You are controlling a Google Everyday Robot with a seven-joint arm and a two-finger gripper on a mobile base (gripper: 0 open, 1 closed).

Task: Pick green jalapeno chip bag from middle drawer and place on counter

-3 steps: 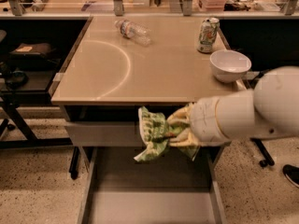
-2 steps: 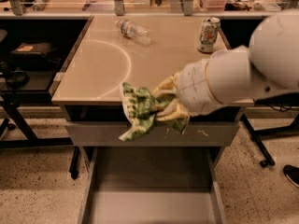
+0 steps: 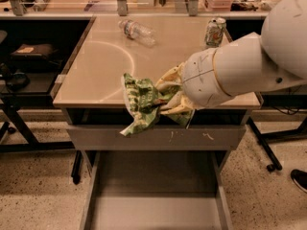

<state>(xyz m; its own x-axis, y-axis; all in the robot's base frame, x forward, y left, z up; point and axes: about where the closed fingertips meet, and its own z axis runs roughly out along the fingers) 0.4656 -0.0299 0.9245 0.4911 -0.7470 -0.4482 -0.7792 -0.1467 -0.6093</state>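
Note:
My gripper (image 3: 160, 102) is shut on the green jalapeno chip bag (image 3: 140, 104), a crumpled shiny green foil bag with pale print. It holds the bag in the air at the front edge of the beige counter (image 3: 96, 75), above the grey drawer front with white scratches. The bag hangs down and to the left from the yellowish fingers (image 3: 169, 87). The middle drawer (image 3: 153, 190) stands pulled open below, with nothing on the part of its flat grey bottom that shows. My white arm comes in from the right and hides the counter's right front part.
A clear plastic bottle (image 3: 136, 30) lies on its side at the back of the counter. A green-and-white drink can (image 3: 214, 31) stands at the back right. Dark desks and chair legs stand to the left and right. The floor is speckled.
The gripper has lifted the chip bag up from the drawer's height and moved it left, level with the counter's front edge. The white bowl is now hidden behind the arm.

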